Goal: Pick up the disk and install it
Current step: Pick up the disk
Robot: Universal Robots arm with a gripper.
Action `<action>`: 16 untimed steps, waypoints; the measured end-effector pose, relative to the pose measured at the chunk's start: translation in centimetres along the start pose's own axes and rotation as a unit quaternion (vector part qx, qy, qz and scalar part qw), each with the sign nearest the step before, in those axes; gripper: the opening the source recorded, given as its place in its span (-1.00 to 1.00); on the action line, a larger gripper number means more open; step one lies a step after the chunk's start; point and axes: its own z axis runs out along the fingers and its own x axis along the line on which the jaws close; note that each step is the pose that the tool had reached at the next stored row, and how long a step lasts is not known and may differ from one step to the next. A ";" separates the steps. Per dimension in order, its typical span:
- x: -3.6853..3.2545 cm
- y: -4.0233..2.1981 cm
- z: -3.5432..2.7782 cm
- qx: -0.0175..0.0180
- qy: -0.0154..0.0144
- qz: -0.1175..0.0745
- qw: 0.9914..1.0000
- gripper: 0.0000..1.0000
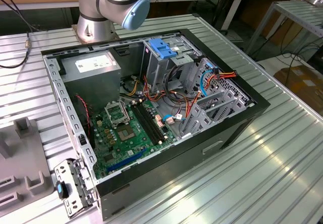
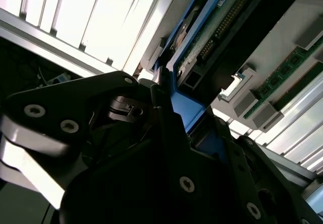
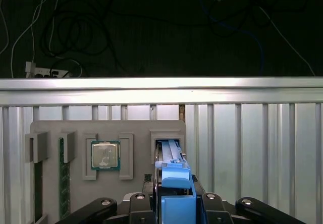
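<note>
— Ribbed aluminium table (image 1: 282, 173), open case (image 1: 237, 128) on it, bare slats on the exterior view's right. Arm (image 1: 113, 2) base stands behind the case. Where's the disk (image 3: 171, 156)?
— First wrist view: on edge in a slot of the grey tray (image 3: 136, 128), blue tab toward the camera. Claw (image 3: 175, 204) is closed on its blue carrier, black links flanking both sides.
— Room round it?
— Slot walls tight on the disk. CPU (image 3: 105, 155) in the neighbouring pocket, apart. Tray lies near the table's edge rail (image 3: 161, 90); beyond that, dark floor and loose cables (image 3: 75, 37). Open slats beside the tray on the disk's side.
— Second wrist view add anything?
— Disk's (image 2: 217, 27) green circuit-board face and connector. Fingers (image 2: 164, 118) pressed to the blue edge. Memory sticks (image 2: 282, 77) lying near. Exterior view gives the case interior: cage (image 1: 156, 67), motherboard (image 1: 126, 128), wiring crowded between them.
</note>
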 end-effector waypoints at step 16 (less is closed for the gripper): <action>0.01 0.00 0.00 0.000 0.000 0.003 1.000 -0.25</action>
